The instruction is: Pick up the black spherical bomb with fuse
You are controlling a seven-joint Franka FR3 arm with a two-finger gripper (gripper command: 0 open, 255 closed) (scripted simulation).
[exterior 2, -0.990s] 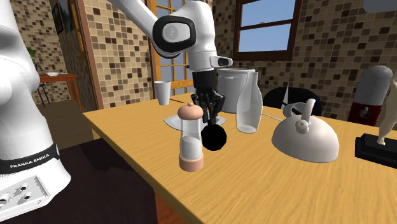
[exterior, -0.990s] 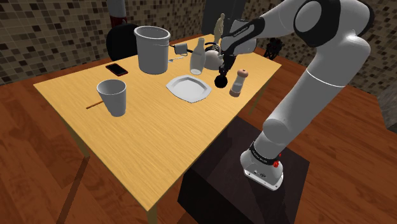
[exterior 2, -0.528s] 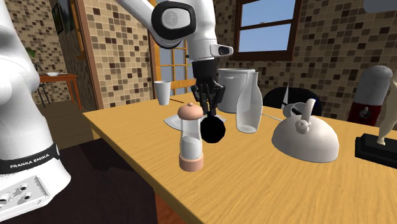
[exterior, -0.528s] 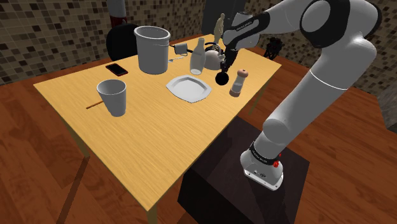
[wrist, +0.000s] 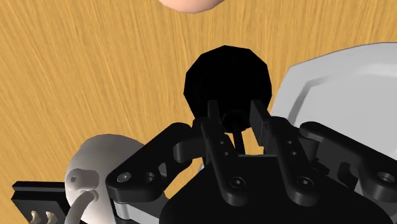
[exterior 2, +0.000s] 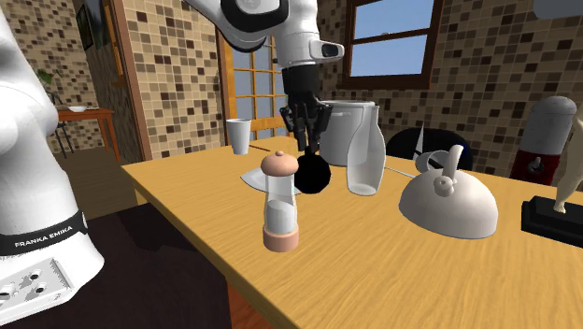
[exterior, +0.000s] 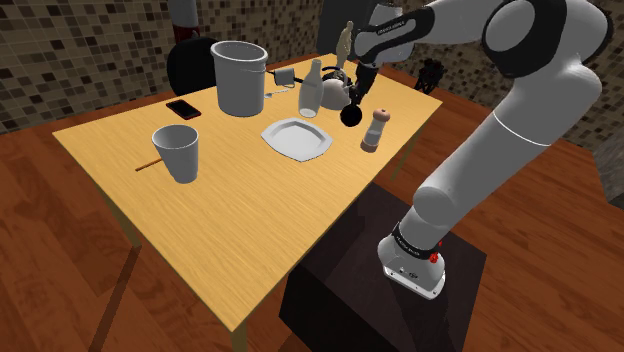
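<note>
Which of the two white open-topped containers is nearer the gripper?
The large white pot, the bigger of the two. The black gripper, shut on the black round bomb, hangs far closer to it than to the small white cup.

Bomb (wrist: 227, 79) partly behind jaws

We see a light wooden desk (exterior: 230, 230) with fine grain, a matt black spherical bomb (wrist: 228, 76), glossy reddish wooden floor planks (exterior: 60, 290) and mosaic-tiled walls (exterior: 70, 50).
</note>
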